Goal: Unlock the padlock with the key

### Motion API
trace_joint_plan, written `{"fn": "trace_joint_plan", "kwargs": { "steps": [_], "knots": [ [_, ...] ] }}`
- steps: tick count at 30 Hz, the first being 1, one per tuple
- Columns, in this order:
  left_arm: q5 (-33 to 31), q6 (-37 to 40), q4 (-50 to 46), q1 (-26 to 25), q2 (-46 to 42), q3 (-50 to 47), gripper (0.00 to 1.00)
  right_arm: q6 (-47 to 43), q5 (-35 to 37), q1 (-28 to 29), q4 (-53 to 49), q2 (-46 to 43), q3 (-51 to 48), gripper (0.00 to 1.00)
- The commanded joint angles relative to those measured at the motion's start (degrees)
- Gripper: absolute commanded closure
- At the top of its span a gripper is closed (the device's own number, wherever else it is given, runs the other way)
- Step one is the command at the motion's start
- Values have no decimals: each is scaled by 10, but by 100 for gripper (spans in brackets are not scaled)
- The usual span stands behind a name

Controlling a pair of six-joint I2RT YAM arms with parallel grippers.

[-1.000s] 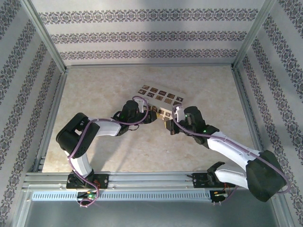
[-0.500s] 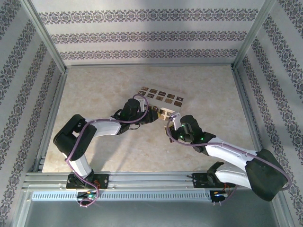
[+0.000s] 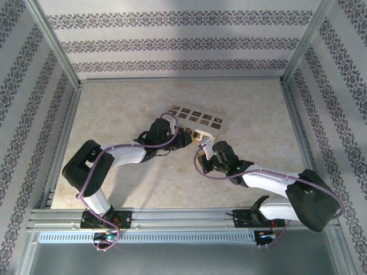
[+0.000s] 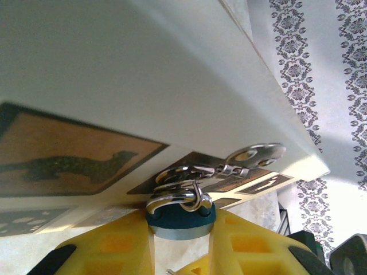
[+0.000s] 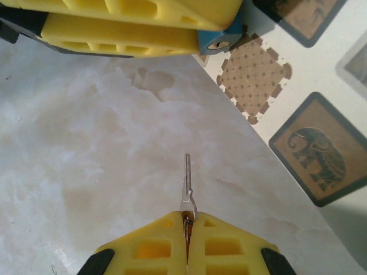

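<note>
Right wrist: pinches the key (image 5: 186,183) in closed right fingers (image 5: 229,247), aims it toward the blue padlock (image 5: 221,35) clamped in the left fingers (image 5: 132,31) beside the cream box (image 5: 338,114), well apart and slightly off-line from the keyhole (image 5: 216,44), so risks jabbing the body and twisting that thin grip.

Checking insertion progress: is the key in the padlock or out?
Out: the key juts from the right gripper, apart from the padlock.

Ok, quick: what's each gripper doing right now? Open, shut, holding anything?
Left gripper: closed on the padlock.
Right gripper: closed on the key.
</note>
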Motion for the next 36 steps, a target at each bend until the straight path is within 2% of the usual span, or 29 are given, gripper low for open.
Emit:
{"fn": "trace_joint_plan", "kwargs": {
  "steps": [1,36],
  "knots": [
    [3,-16,17,-9,-22,19,76,-20,17,7,31,10,18,100],
    [-1,-9,13,-9,-28,14,76,-59,53,8,62,42,58,100]
  ]
}}
